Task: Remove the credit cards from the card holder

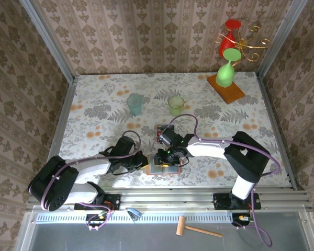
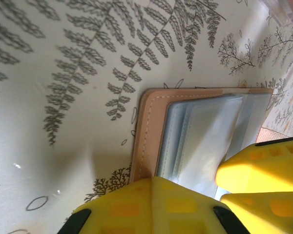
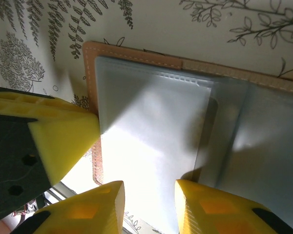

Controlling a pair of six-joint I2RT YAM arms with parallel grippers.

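Worktop (image 1: 94,125) seen from above: your card holder (image 1: 165,168) lies open by the near edge, about midway along. The left end effector (image 1: 142,163) is at its left side and the right end effector (image 1: 170,157) is over it.

Left wrist: the left fingers (image 2: 151,200) are pressed together at the holder's tan edge; you cannot tell whether they pinch it.

Right wrist: the right fingers (image 3: 95,209) stand slightly spread over a grey-blue pocket (image 3: 156,136).

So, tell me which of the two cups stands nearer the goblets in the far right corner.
The yellow-green cup: it stands right of the blue-green cup, on the side of the green goblet.
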